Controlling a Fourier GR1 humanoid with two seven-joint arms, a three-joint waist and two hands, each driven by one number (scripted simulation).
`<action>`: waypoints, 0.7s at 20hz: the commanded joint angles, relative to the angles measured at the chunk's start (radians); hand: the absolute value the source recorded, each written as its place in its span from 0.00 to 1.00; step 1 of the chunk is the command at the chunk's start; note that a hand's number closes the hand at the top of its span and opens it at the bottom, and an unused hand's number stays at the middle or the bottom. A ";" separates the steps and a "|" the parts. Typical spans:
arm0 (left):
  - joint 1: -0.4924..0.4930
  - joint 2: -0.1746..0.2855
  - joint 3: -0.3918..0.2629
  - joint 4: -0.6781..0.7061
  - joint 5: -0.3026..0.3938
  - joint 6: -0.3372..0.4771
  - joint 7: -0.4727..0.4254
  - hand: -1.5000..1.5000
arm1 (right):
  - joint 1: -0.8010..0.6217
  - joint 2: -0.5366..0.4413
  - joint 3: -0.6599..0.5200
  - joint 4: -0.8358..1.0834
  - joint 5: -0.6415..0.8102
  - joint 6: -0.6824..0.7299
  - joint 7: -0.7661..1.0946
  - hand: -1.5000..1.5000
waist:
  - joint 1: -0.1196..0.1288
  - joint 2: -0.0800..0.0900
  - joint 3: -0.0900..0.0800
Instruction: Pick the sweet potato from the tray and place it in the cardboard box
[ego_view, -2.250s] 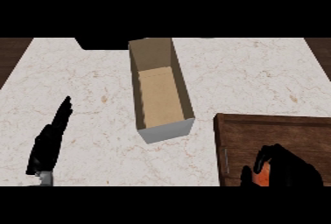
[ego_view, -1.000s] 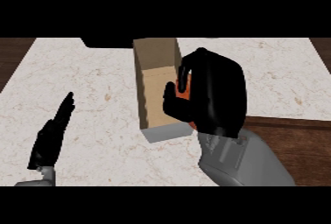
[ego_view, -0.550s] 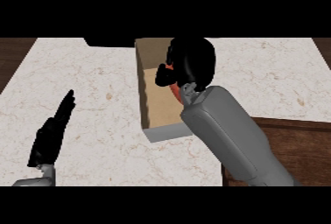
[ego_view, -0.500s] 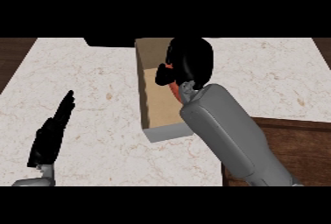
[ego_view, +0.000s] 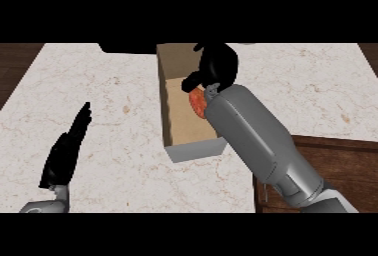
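Looking down from the head, you had the cardboard box (ego_view: 193, 150) standing open on the pale marble counter (ego_view: 111, 80), long and narrow, running away from the robot. Your right hand (ego_view: 215, 64) hung over the box's far half. The grey right forearm (ego_view: 258, 140) slanted across the box's right wall, covering most of that wall and part of the floor inside.

The sweet potato (ego_view: 197, 102) showed as an orange patch inside the box's outline, against its right side, just under the hand and meeting the forearm's edge in this view. Hand and forearm hid the rest of it. You could not tell whether the hand gripped it or had let it go, nor whether it lay on the box's floor.

The wooden tray (ego_view: 339, 160) sat right of the box's near end, close beside it, partly covered by the forearm. Left of the box, well apart from it, your left hand (ego_view: 66, 150) rested on the counter, released, its straight fingers pointing away from the robot. A dark object (ego_view: 125, 48) lay at the counter's far edge, just left of the box's far end.
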 joint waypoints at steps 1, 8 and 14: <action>0.048 0.008 0.003 -0.026 0.003 -0.012 -0.024 0.50 | -0.047 0.009 -0.003 0.113 -0.087 -0.131 -0.073 0.00 | 0.003 0.004 0.001; -0.015 0.005 0.015 -0.040 -0.002 0.006 0.061 0.50 | 0.033 0.009 -0.096 0.041 -0.080 -0.469 -0.191 0.00 | -0.022 0.000 0.003; 0.043 -0.002 0.023 0.002 -0.008 0.015 -0.026 0.50 | 0.117 -0.006 -0.214 -0.133 -0.208 -0.555 -0.343 0.00 | -0.042 -0.004 0.002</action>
